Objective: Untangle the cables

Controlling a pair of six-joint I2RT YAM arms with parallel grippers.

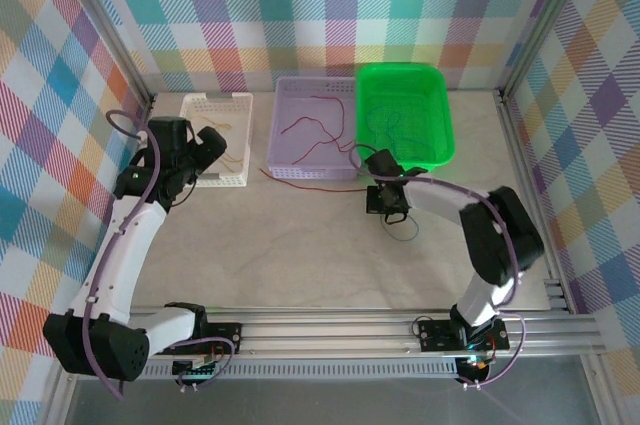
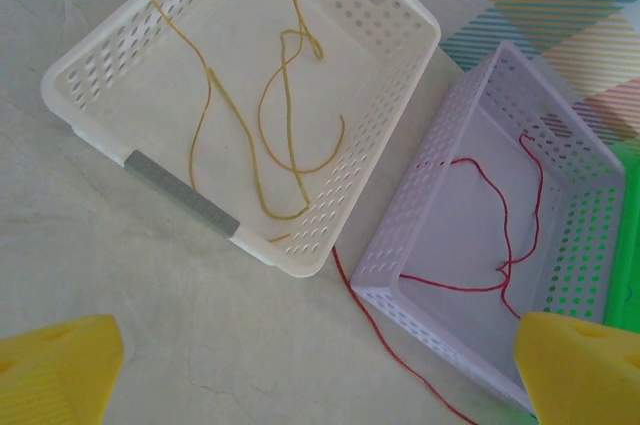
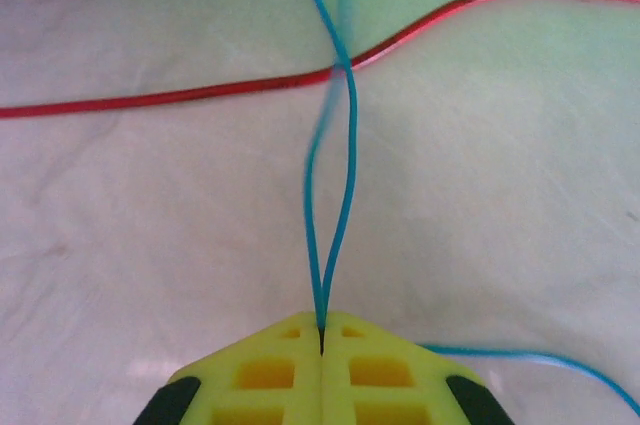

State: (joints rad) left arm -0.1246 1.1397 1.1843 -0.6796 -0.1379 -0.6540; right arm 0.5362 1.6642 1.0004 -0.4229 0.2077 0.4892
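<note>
Pinch: right gripper [image 3: 320,333] clamped on thin blue wire [image 3: 346,175].
Left gripper [image 2: 318,345]: wide apart.
Danger: pulling could drag crossing thin red wire [image 3: 150,100].

Left arm [image 1: 120,245]: white shells, black joints, black block at base. Purple cable [image 1: 118,123] along its length, loose loop near wrist. Small board [image 1: 198,367] with coloured wires beside base.
Right arm [image 1: 445,203]: same white-and-black build, purple cable over elbow, green light [image 1: 470,359] at base.
Left gripper [image 1: 210,150]: black body, plain yellow fingers [image 2: 60,370], wedge-shaped.
Right gripper [image 3: 320,345]: yellow fingers with square pockets, black patches on outer sides.
</note>
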